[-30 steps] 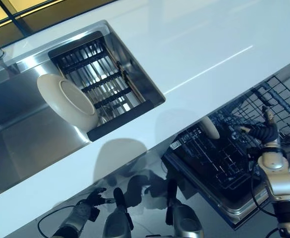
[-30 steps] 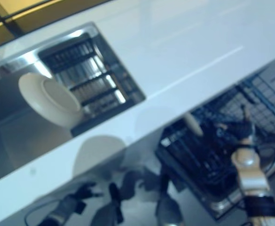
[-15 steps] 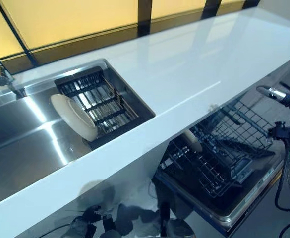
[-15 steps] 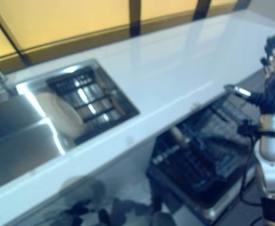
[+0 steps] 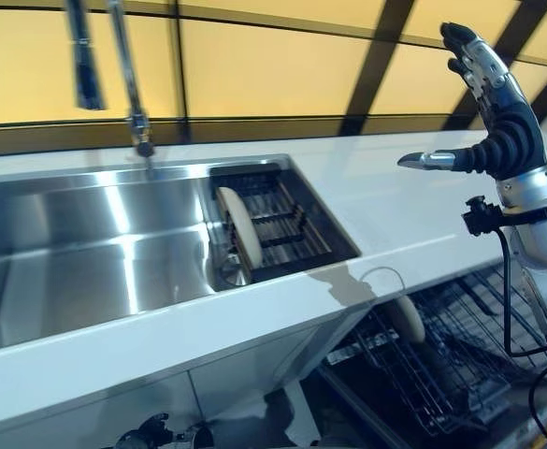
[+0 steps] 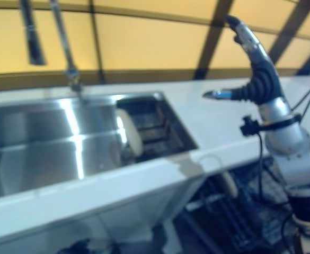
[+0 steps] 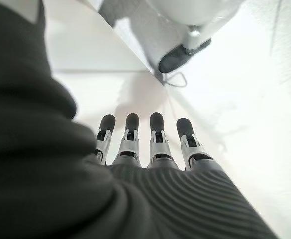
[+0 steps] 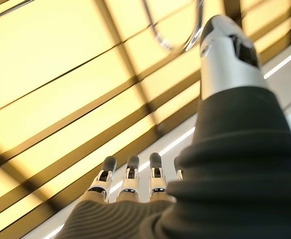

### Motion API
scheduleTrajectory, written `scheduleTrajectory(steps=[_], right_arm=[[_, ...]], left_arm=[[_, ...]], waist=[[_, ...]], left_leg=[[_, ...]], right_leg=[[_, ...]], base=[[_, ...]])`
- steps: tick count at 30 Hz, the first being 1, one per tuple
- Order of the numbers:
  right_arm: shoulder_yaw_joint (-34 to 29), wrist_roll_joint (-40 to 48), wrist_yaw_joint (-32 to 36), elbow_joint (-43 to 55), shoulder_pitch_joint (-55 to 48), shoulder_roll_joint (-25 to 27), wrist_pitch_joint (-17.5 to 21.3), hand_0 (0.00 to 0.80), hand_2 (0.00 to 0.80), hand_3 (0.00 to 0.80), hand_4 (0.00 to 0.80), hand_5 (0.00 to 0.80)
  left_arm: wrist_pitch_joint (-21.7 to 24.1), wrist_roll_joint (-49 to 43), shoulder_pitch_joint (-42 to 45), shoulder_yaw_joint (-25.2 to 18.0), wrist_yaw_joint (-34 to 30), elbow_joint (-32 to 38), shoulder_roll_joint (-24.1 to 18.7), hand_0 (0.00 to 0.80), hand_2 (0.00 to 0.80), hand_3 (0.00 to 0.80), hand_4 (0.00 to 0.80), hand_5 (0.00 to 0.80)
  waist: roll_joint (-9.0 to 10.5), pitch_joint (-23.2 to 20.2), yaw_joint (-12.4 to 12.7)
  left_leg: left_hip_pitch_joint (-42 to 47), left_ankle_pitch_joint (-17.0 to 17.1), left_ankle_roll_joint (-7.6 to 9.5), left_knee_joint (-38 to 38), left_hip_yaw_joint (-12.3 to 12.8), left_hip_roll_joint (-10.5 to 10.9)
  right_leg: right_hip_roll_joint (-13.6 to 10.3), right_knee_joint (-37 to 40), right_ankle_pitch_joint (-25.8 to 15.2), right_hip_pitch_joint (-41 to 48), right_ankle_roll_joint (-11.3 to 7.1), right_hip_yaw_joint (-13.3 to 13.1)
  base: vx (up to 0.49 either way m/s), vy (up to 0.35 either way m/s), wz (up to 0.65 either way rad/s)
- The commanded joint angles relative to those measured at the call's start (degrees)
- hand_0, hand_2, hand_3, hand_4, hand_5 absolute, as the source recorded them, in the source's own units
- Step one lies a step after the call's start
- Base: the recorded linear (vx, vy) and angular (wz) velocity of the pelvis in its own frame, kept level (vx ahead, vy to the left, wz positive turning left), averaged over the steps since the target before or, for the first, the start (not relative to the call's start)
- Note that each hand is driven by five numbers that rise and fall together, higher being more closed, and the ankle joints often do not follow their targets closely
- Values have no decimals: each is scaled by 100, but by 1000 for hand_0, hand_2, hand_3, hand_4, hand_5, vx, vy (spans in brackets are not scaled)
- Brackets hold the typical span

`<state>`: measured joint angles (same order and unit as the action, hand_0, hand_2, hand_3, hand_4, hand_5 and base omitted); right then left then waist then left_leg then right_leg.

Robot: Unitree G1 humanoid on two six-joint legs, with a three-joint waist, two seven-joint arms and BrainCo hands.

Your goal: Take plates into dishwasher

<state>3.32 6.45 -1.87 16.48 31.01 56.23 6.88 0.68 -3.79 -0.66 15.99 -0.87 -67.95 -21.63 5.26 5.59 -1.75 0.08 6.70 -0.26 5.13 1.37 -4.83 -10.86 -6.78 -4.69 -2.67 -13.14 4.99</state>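
A cream plate (image 5: pixel 238 227) stands on edge in the black dish rack (image 5: pixel 292 223) at the right end of the steel sink (image 5: pixel 86 253). A second pale plate (image 5: pixel 407 318) stands in the pulled-out dishwasher rack (image 5: pixel 446 360) under the counter. My right hand (image 5: pixel 499 126) is raised high above the counter's right end, fingers straight, thumb stuck out, holding nothing. My left hand (image 7: pixel 152 144) hangs low below the counter edge, fingers straight and empty; it just shows at the bottom of the left eye view.
The white counter (image 5: pixel 395 201) runs right of the sink and along its front edge. A tall faucet (image 5: pixel 128 84) rises behind the sink before yellow window panels. The open dishwasher door lies below the wire rack.
The camera has tilted up, so the whole scene shifted. My right hand rose from the dishwasher rack to above the counter. Both plates stay where they were.
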Motion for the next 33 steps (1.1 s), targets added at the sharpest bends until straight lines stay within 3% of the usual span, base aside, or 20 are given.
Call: scheduleTrajectory(steps=[1, 7, 10, 13, 19, 20, 23, 27, 33], right_arm=[[-9, -275, -93, -546, 982, 419, -104, 0, 0, 0, 0, 0], [375, -508, -139, -1004, 1275, 440, -315, 0, 0, 0, 0, 0], [418, -723, -114, -1226, 1302, 525, -112, 0, 0, 0, 0, 0], [629, -1499, 147, -1513, 1463, 797, 385, 0, 0, 0, 0, 0], [1458, -2163, 624, -1957, 2016, 1825, 729, 0, 0, 0, 0, 0], [1477, -2161, 624, -1963, 2036, 1827, 730, 0, 0, 0, 0, 0], [1828, -2291, 1378, -1865, 2170, 2172, 924, 0, 0, 0, 0, 0], [2437, -2355, 1802, -1872, 2574, 2117, 1084, 0, 0, 0, 0, 0], [3089, -3482, 1706, -2305, 2969, 1857, 1502, 0, 0, 0, 0, 0]], left_arm=[[-107, -324, -364, -90, -93, 22, -53, 0, 0, 0, 0, 0], [-102, -323, -219, -157, -53, 80, -92, 0, 0, 0, 0, 0], [-67, -297, -187, -237, -46, 107, -131, 0, 0, 0, 0, 0], [-22, -77, -151, -338, -70, 183, -148, 0, 0, 0, 0, 0], [-64, -234, -97, -158, -174, 598, -155, 0, 0, 0, 0, 0], [-65, -234, -96, -161, -174, 599, -151, 0, 0, 0, 0, 0], [-47, -269, -32, -99, -225, 759, -198, 0, 0, 0, 0, 0], [-99, -192, 57, -74, -199, 826, -187, 0, 0, 0, 0, 0], [-197, -140, 138, -35, -206, 939, -178, 0, 0, 0, 0, 0]], waist=[[30, 133, 192], [-1, 180, 239], [25, 151, 302], [63, 55, 445], [213, 85, 722], [209, 88, 713], [239, 141, 782], [230, 111, 825], [176, 50, 859]], left_leg=[[335, -860, 89, -13, -277, 647], [469, -897, 137, -13, -853, 705], [473, -876, 126, -13, -967, 695], [442, -798, -36, -13, -868, 526], [338, -627, -298, -71, -658, 240], [339, -627, -299, -72, -664, 240], [334, -571, -359, -103, -530, 185], [426, -550, -397, -76, -548, 196], [440, -483, -418, -13, -497, 216]], right_leg=[[229, 564, -445, -236, 268, -505], [593, 689, -423, -435, 311, -926], [645, 676, -312, -221, 392, -938], [625, 826, -60, 216, 503, -556], [566, 863, 226, 588, 694, 265], [565, 863, 228, 591, 695, 271], [590, 806, 347, 737, 778, 633], [656, 909, 380, 912, 843, 722], [706, 1115, 345, 1064, 853, 734]], base=[[196, -56, 71], [182, -113, 109], [93, -194, 44], [91, -237, 48], [33, -199, 70], [-19, -162, 72], [-13, -121, 71], [7, -41, 66], [6, 12, 30]])
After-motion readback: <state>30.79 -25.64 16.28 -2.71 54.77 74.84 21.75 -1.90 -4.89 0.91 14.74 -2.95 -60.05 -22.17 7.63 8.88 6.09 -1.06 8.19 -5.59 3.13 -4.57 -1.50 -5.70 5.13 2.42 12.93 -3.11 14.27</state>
